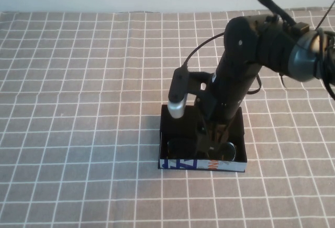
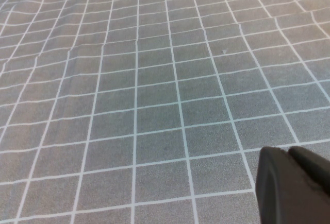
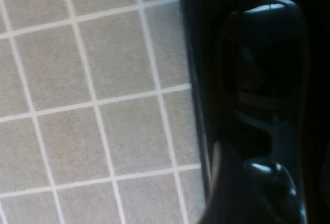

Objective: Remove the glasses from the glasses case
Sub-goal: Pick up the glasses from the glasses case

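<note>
The glasses case [image 1: 201,164] is a black open box with a light front edge printed in blue and orange, at the table's near middle. The black glasses [image 1: 178,147] lie inside it, one dark lens on each side. My right gripper [image 1: 209,143] reaches down into the case between the two lenses. In the right wrist view a dark lens of the glasses [image 3: 268,54] fills the case, whose wall [image 3: 193,54] borders the cloth, and my right gripper [image 3: 242,193] is right against the frame. My left gripper [image 2: 289,153] is shut and empty above bare cloth, out of the high view.
A grey cloth with a white grid [image 1: 78,107] covers the whole table. The right arm [image 1: 246,65] and its cable stand over the back of the case and hide that part.
</note>
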